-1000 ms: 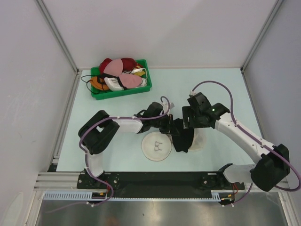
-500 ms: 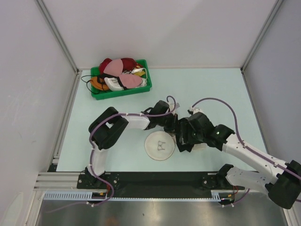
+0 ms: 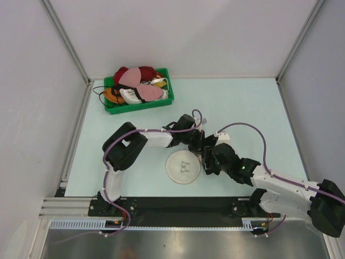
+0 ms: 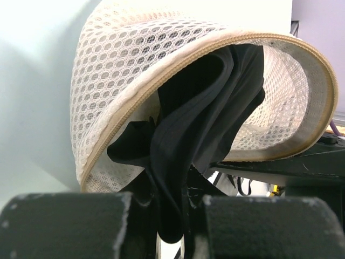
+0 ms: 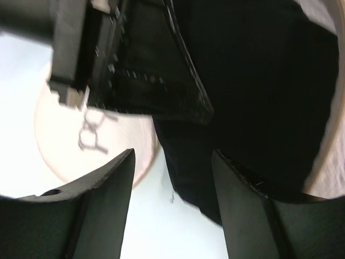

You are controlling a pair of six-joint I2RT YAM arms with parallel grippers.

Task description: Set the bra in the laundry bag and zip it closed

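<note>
**Ana:** Pale green table (image 3: pixel 242 102), 2 arms crowded at its near middle. Where's the bra?

**Me:** Half in. On my left wrist feed the bra (image 4: pixel 205 108) hangs out of the mouth of the laundry bag (image 4: pixel 118 65), and my left gripper (image 4: pixel 172 216) is pinched tight on its lower fold. My right gripper (image 5: pixel 172 172) stands wide, holding nothing, just beside the dark fabric.

**Ana:** What worries you?

**Me:** 2 things. If I let go here, I expect the padded cup to spill out over the zip (image 4: pixel 259 36), and fabric across that rim would jam the slider. Also, the mesh looks light. Pushing deeper could shove or tip the bag, and the lid (image 3: pixel 182 168) lies flat beside it, bracing nothing.
</note>
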